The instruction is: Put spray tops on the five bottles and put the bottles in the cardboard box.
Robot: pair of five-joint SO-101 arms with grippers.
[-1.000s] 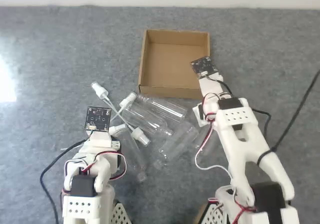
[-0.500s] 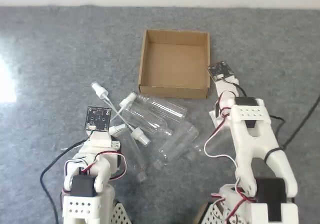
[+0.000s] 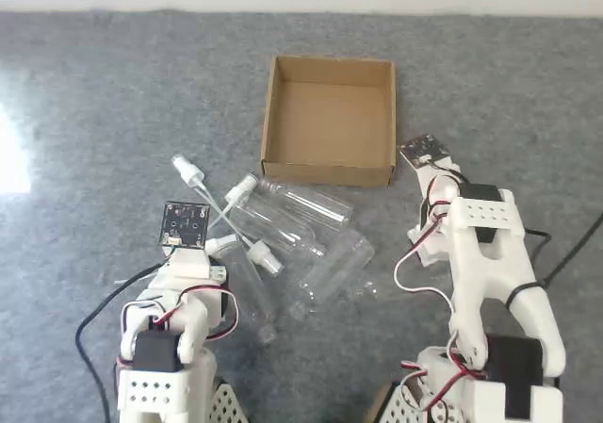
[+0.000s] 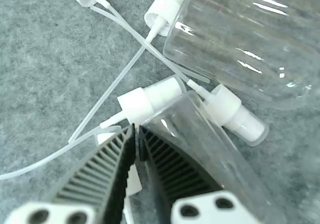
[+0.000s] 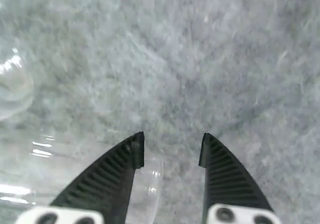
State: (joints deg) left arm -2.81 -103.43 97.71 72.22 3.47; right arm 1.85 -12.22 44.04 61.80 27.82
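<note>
Nothing was boxed yet: clear plastic bottles (image 3: 311, 230) and white spray tops (image 4: 150, 98) lay heaped mid-tabletop, beside the empty brown cardboard box (image 3: 268, 112). The left gripper (image 4: 136, 133) was closed on nothing and the right gripper (image 5: 171, 146) gaped, empty. Next, I reckoned, came grasping a bottle.

No readable text, labels, numbers or signs anywhere on box, bottles, arms.
</note>
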